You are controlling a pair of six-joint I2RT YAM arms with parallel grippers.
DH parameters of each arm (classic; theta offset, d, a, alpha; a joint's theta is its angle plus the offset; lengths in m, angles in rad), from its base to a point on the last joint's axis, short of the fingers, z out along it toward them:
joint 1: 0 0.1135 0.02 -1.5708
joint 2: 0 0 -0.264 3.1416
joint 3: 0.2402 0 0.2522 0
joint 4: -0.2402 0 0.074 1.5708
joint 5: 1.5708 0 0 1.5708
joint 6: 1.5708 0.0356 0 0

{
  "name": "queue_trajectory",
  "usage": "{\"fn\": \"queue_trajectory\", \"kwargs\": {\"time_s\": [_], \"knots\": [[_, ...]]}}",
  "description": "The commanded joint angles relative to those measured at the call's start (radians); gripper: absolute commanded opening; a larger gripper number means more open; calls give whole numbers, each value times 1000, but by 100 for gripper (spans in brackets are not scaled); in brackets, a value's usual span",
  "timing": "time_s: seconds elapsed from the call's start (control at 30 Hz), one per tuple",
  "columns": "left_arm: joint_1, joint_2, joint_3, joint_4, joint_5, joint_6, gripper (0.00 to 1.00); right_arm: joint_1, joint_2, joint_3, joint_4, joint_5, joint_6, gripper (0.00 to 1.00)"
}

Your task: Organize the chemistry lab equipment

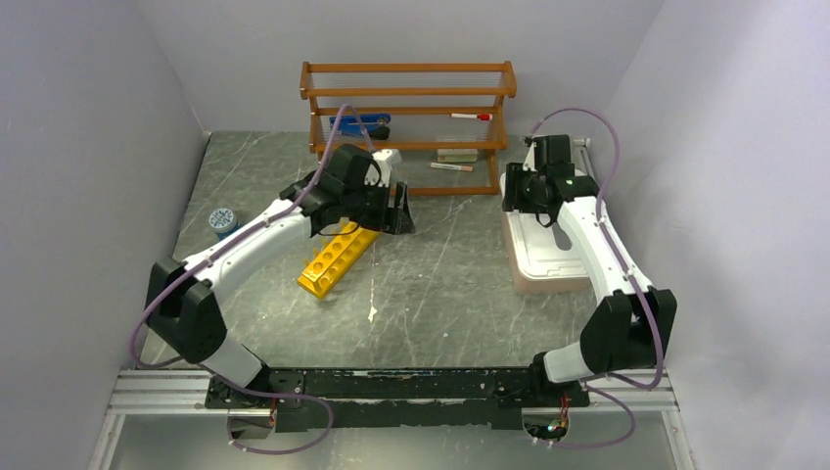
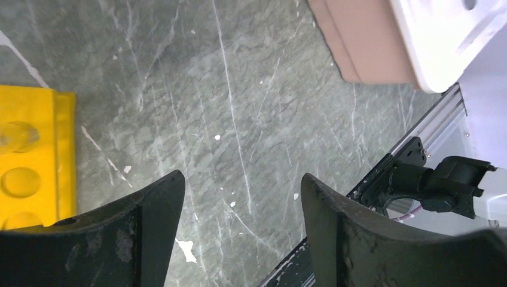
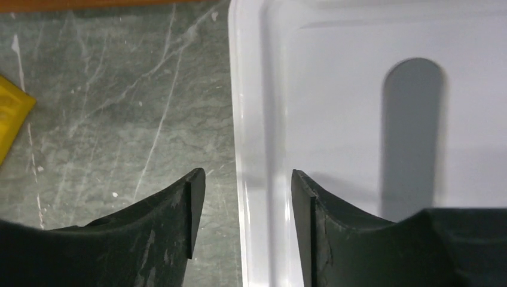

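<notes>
The yellow test-tube rack (image 1: 338,259) lies diagonally left of the tabletop's (image 1: 440,294) centre. The left fingers (image 2: 155,221) are spread and empty beside it. The right fingers (image 3: 167,221) are spread above the white lid's (image 3: 359,89) rim.

Shelf rack (image 1: 406,93): I see it at the far edge of the table (image 1: 440,294).
Test-tube rack (image 1: 333,262): before it, left of centre.
Lidded box (image 1: 548,262): on my right, well apart.

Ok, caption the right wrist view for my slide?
Open right gripper above the edge of the white lid, grey table alongside.
</notes>
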Motion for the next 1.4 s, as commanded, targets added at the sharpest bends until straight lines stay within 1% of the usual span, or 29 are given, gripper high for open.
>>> {"fn": "queue_trajectory", "kwargs": {"time_s": [0.0,0.17,0.23,0.33,0.37,0.4,0.47,0.53,0.63,0.7,0.8,0.87,0.97,1.0,1.03,1.07,1.1,1.2,1.3,1.37], "knots": [[6,-117,64,-50,-94,52,77,-3,-108,36,-28,110,102,59],[6,-249,53,-107,-213,80,83,-9,-207,-34,-68,321,220,61],[6,-310,43,-130,-255,84,86,-38,-217,-64,-83,375,267,61],[7,-398,38,-176,-298,80,90,-114,-187,-91,-100,380,327,62],[6,-432,40,-201,-298,76,91,-146,-172,-98,-100,374,339,62],[6,-461,42,-220,-333,71,91,-172,-161,-106,-92,361,345,62],[6,-510,49,-271,-365,61,91,-202,-141,-125,-68,336,350,62],[6,-558,56,-325,-396,46,92,-217,-114,-136,-63,318,356,62],[6,-627,71,-406,-422,37,96,-225,-88,-150,-65,295,361,63],[6,-669,81,-460,-433,39,97,-226,-87,-148,-76,285,358,63],[6,-723,107,-549,-477,38,97,-225,-127,-108,-102,290,333,63],[6,-749,130,-604,-532,17,97,-215,-176,-67,-123,277,305,63],[6,-774,185,-691,-628,-6,96,-163,-279,-26,-159,238,263,66],[6,-779,208,-717,-659,-10,96,-143,-312,-24,-170,214,250,72],[6,-785,233,-744,-684,-9,96,-131,-344,-28,-178,178,240,84],[7,-790,259,-766,-706,-10,97,-93,-380,-33,-188,148,236,96],[6,-793,292,-795,-726,-10,97,-69,-414,-38,-199,121,236,99],[6,-801,357,-852,-771,-15,97,-16,-520,-54,-217,19,239,100],[6,-819,396,-877,-777,-8,97,-11,-642,-76,-202,-131,221,100],[6,-836,410,-881,-781,-2,97,-7,-720,-80,-193,-201,204,100]]}}
